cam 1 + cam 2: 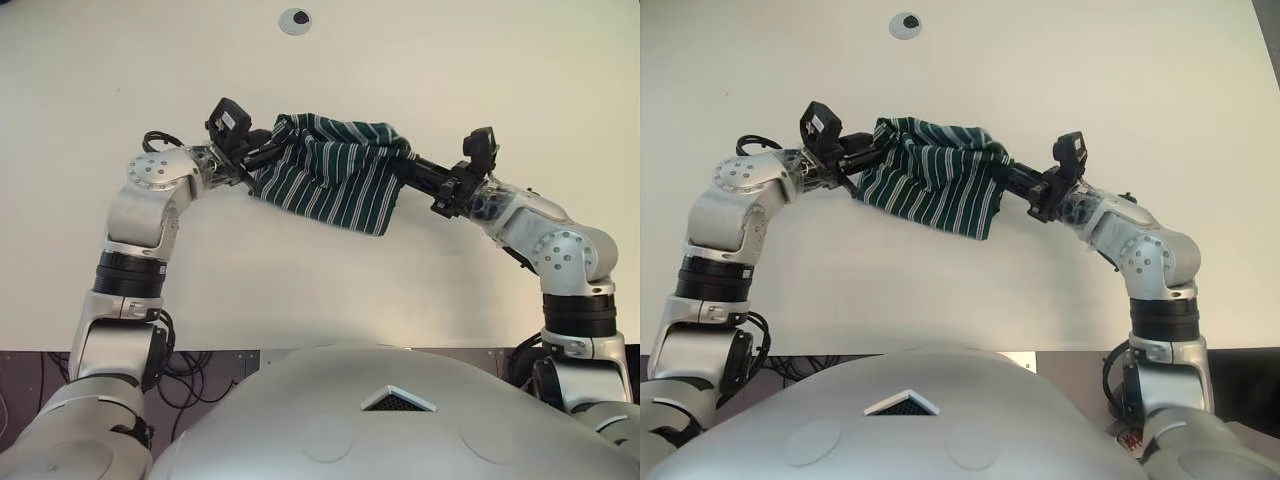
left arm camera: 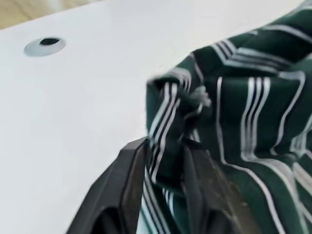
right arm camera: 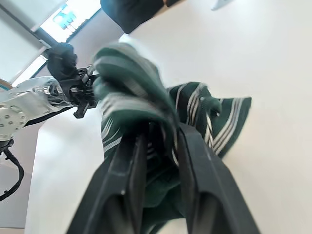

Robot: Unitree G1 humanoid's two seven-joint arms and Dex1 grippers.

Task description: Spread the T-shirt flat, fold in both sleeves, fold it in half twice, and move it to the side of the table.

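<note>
Green with white stripes, the shirt (image 1: 335, 175) is bunched up and hangs between the two grippers over the white table (image 1: 420, 70). The left gripper (image 2: 165, 146) is pinched tight on one end of the shirt, with cloth squeezed inside it. The right gripper (image 3: 158, 129) is pinched tight on the other end. A small round hole (image 1: 295, 20) sits in the table, well behind the shirt.

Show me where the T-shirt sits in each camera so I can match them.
Left eye: T-shirt upper centre, between left gripper and right gripper.
Right eye: upper centre, slightly left.
Left wrist: close up, pinched in left gripper.
Right wrist: close up, clamped in right gripper.
Shared landmark: round table grommet.
</note>
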